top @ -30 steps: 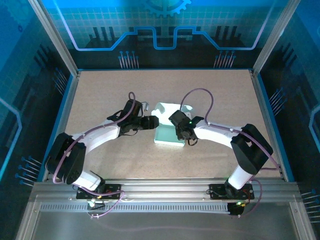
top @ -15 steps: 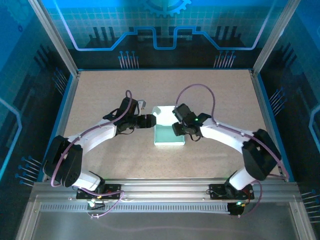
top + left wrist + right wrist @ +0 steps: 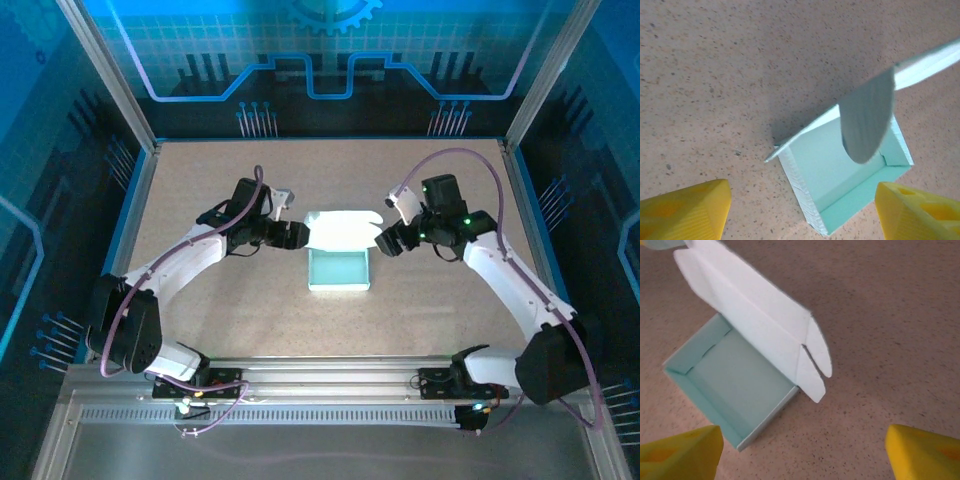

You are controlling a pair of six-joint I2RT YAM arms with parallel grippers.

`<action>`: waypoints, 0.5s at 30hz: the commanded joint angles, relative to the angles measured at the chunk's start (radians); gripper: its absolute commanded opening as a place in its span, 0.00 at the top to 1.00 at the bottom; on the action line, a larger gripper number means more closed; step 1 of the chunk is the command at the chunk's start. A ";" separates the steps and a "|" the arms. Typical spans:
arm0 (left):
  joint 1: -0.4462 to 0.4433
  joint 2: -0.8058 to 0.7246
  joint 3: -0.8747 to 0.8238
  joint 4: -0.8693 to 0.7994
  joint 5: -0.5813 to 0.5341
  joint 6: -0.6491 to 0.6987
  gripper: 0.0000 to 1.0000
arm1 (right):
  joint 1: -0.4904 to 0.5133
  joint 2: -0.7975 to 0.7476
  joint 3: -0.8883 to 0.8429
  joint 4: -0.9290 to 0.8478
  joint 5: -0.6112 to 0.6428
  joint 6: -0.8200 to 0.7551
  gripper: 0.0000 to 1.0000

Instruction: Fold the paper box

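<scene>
Paper box (image 3: 339,271): stood as a shallow open tray in the middle of the table (image 3: 200,190), lid (image 3: 341,228) raised at the far edge. Flanked by left gripper (image 3: 296,235) and right gripper (image 3: 386,241), both spread wide, holding nothing. Probably best closed with lid pressed down evenly, side tabs (image 3: 817,355) steered inside.

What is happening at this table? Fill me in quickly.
Two robot arms are folding a paper box in the middle of the table. The box is a shallow tray with its walls up, and its lid flap stands open along the far side, not yet closed. The left gripper and the right gripper sit on either side of the flap, both open and holding nothing.
</scene>
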 commanded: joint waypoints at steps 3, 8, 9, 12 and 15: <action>0.008 -0.004 0.028 -0.026 0.083 0.047 0.22 | -0.048 0.111 0.083 -0.093 -0.193 -0.263 0.16; 0.008 -0.001 0.028 -0.034 0.083 0.054 0.22 | -0.052 0.238 0.169 -0.148 -0.225 -0.441 0.22; 0.008 -0.004 0.026 -0.033 0.084 0.056 0.22 | -0.055 0.266 0.196 -0.171 -0.234 -0.470 0.24; 0.008 -0.009 0.016 -0.034 0.084 0.057 0.22 | -0.071 0.345 0.278 -0.240 -0.274 -0.545 0.32; 0.009 -0.015 0.008 -0.031 0.079 0.053 0.22 | -0.078 0.427 0.369 -0.333 -0.292 -0.601 0.40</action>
